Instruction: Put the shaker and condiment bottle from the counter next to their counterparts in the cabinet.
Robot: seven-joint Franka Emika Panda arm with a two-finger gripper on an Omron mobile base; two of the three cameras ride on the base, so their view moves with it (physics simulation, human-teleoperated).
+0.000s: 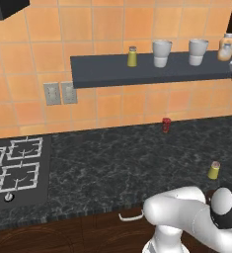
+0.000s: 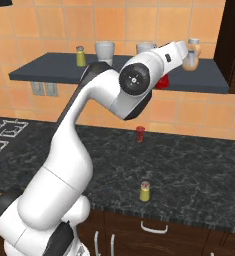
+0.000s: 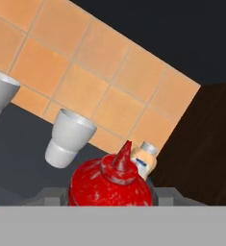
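Gripped between our gripper [image 3: 109, 194] fingers, the condiment bottle [image 3: 108, 185] rides at cabinet [image 2: 49, 70] height so we can set it beside the tan-orange bottle [image 3: 144, 161].

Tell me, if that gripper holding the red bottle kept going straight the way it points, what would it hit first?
Probably the tan-orange bottle with the white cap on the shelf: in the hand view it stands just beyond the red bottle held in the gripper. Depth is hard to judge.

No text can be read anywhere; the tan-orange bottle [image 3: 144, 161] bears a pale label too blurred to make out.
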